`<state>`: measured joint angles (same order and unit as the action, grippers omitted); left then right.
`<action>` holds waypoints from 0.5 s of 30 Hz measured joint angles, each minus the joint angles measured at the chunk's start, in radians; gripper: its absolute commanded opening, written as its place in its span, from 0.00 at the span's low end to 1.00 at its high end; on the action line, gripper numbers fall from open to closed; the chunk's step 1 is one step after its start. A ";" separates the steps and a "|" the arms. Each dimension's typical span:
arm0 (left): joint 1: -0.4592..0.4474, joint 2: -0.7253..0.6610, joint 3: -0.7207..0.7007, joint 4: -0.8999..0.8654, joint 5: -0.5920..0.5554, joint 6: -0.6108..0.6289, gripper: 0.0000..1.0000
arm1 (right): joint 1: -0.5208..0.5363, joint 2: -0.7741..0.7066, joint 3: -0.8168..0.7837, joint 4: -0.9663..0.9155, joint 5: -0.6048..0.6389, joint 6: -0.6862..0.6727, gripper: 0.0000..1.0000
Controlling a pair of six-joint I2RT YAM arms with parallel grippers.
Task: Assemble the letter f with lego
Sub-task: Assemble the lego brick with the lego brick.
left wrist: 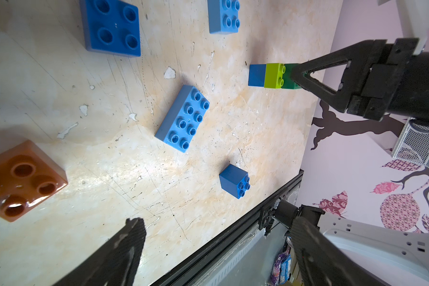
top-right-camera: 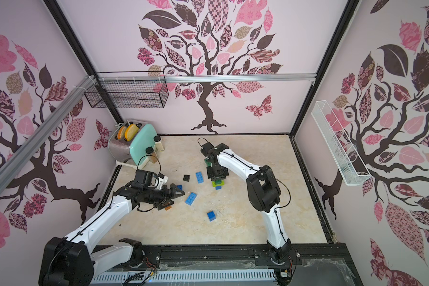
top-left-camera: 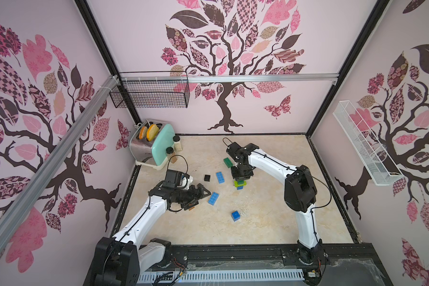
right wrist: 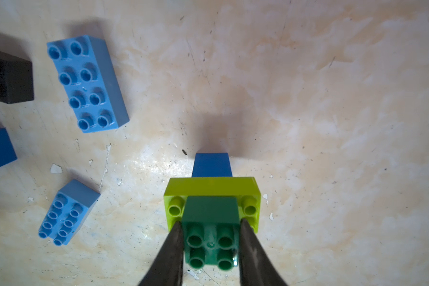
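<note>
Lego tower (right wrist: 209,187) of blue, lime and green stands with my right gripper (right wrist: 211,222) clamped on its green top brick (right wrist: 211,210). My left gripper (left wrist: 215,219) hangs wide open left of the tower, seemingly over a brown brick (left wrist: 22,180).

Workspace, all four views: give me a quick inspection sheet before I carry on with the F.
Surface: marbled tabletop, scuffed and chipped.
Job's things: stack of blue brick, lime green oblong and dark green square on top. Loose: two light blue oblongs, blue square, second blue square, black square, dark green oblong, brown square.
Clutter: toaster holding bread, two jars.
End effectors: left end effector open near the brown square; right end effector shut on the dark green square.
Cables: black cable loops at both wrists, off the bricks.
Surroundings: black wire basket, white wire basket, tree-patterned walls.
</note>
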<state>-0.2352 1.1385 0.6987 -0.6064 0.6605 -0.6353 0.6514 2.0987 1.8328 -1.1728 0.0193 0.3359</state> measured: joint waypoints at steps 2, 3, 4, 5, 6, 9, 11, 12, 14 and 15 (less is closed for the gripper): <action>0.000 0.000 0.000 0.000 0.000 0.000 0.96 | 0.000 -0.004 -0.008 0.007 -0.005 0.000 0.27; 0.000 0.000 0.000 0.000 0.000 0.000 0.96 | 0.000 -0.006 -0.012 0.010 -0.008 0.000 0.27; 0.000 0.000 0.000 0.000 0.000 0.000 0.96 | -0.001 -0.010 -0.019 0.015 -0.011 0.000 0.27; 0.000 0.000 0.000 0.000 0.000 0.000 0.96 | -0.001 -0.013 -0.024 0.020 -0.012 0.000 0.27; 0.000 0.000 0.000 0.000 0.000 0.000 0.96 | -0.001 -0.016 -0.030 0.026 -0.013 0.000 0.27; 0.000 0.000 0.000 0.000 0.000 0.001 0.96 | -0.002 -0.023 -0.042 0.038 -0.016 0.001 0.27; 0.000 0.000 0.000 0.000 0.000 0.001 0.96 | -0.003 -0.027 -0.048 0.044 -0.018 0.001 0.27; 0.000 0.000 0.000 0.000 0.000 0.002 0.96 | -0.003 -0.027 -0.048 0.045 -0.019 0.001 0.27; 0.000 0.000 0.000 0.000 0.000 0.003 0.96 | -0.004 -0.027 -0.048 0.045 -0.019 0.001 0.28; 0.000 0.000 0.000 0.000 0.000 0.003 0.96 | -0.004 -0.027 -0.048 0.045 -0.019 0.000 0.28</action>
<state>-0.2352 1.1385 0.6987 -0.6064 0.6605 -0.6327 0.6476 2.0712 1.7844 -1.1282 -0.0002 0.3363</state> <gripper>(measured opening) 0.960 0.325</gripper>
